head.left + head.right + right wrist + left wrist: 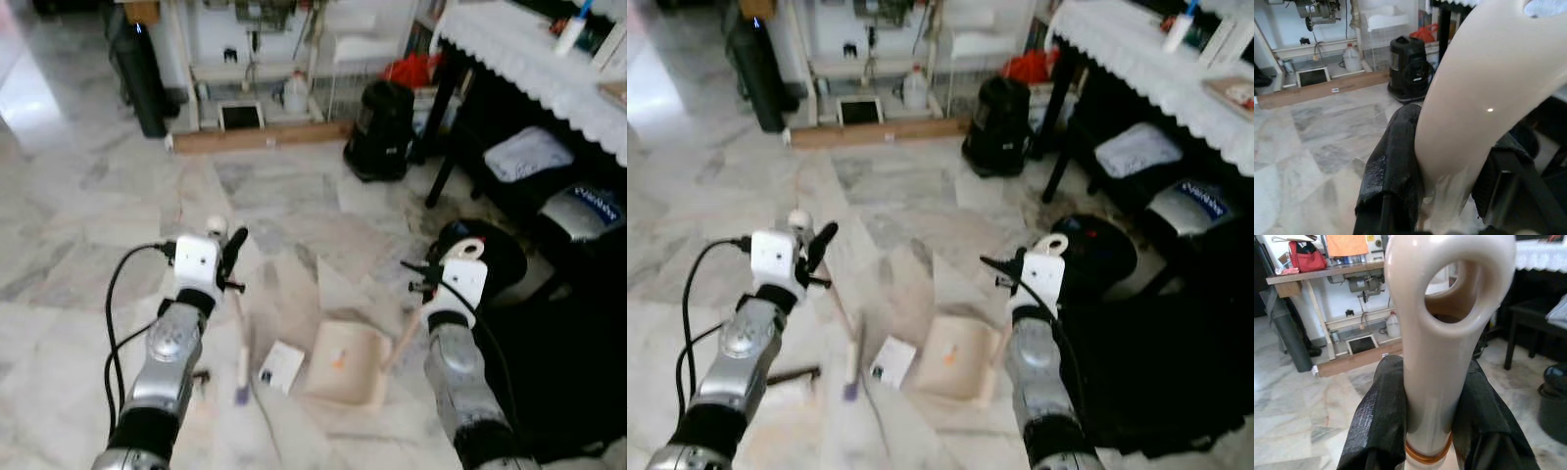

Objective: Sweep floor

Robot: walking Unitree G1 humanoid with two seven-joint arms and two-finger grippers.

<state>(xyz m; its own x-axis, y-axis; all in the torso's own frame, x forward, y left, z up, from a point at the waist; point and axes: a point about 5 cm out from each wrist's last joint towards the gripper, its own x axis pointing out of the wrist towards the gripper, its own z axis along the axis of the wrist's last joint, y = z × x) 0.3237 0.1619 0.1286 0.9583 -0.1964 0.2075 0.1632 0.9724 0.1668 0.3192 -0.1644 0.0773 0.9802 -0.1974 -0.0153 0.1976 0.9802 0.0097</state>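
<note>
Left pincer [1431, 431] clamps broom handle [1440, 362], forearm outstretched.

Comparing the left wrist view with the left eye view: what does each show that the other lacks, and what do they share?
Left wrist view alone: the left claw up close, its fingers clamped on the cream broom handle just below its hanging loop, plus a red bag on the workbench.

Left eye view alone: the dustpan on the floor with its handle in the right claw and a white card beside it.

Both: the white jug, the flat wooden board and the marble floor.
</note>
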